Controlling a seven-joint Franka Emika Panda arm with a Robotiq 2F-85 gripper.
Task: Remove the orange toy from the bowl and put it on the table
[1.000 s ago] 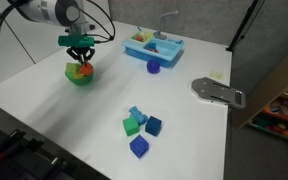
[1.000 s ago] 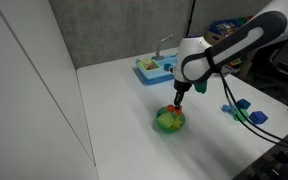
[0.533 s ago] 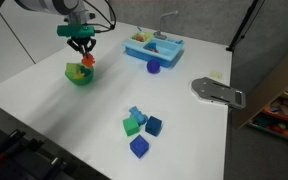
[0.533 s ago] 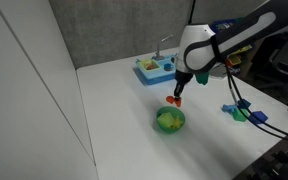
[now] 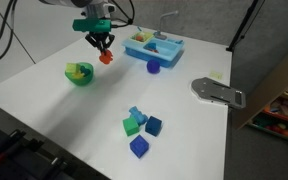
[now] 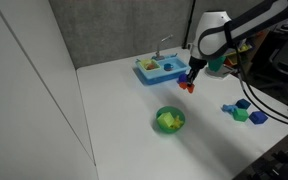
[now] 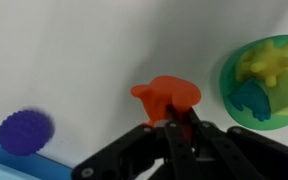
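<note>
table (image 5: 44, 100): white top, bare around the bowl (image 5: 79, 73) | bowl: off to one side, well apart | gripper (image 5: 103, 48): fingers pinching the orange toy (image 5: 106, 58) | orange toy: aloft, hanging straight below the fingertips, so placing likely means lowering.

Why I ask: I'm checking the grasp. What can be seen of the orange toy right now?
The orange toy is a small, chunky orange-red piece, smooth like plastic, with a wider lobed end and a narrower part pinched by the gripper. In an exterior view the toy hangs in the air above the table, between the bowl and the toy sink, touching only the gripper.
</note>
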